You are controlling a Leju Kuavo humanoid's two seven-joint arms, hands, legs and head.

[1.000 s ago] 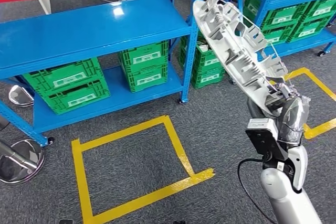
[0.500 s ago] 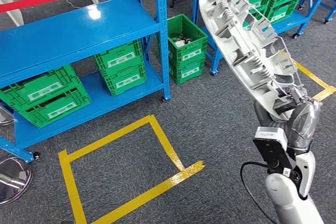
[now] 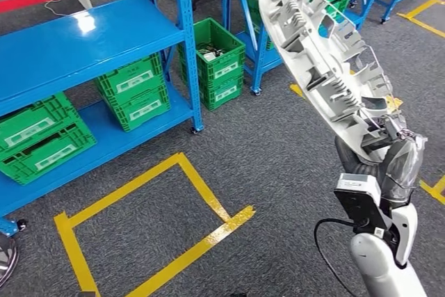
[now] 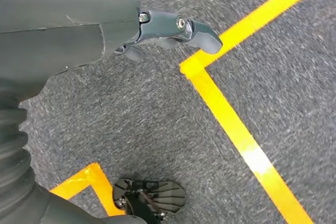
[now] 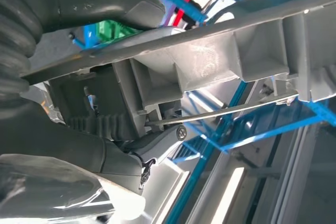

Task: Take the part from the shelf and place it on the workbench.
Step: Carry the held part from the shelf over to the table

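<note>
A long grey-white moulded plastic part (image 3: 325, 67) with ribs and clips stands tilted in the air at the right of the head view. My right hand (image 3: 388, 151) grips its lower end, and the part reaches up and to the left from there. The right wrist view looks close along the part (image 5: 222, 56), with my right hand (image 5: 99, 145) clamped around its edge, thumb on one side and dark fingers (image 5: 158, 142) on the other. My left hand (image 4: 118, 30) hangs over the grey carpet, fingers loosely extended, holding nothing.
Blue steel shelving (image 3: 89, 39) stands at the left with green crates (image 3: 133, 88) on its low shelf. More blue racks and a green crate (image 3: 215, 57) are behind. Yellow tape (image 3: 204, 193) marks a square on the grey carpet.
The whole view has swung: shelves and tape square slid left in the picture, so the camera turned right. The part stays held in my right hand in the same pose.
</note>
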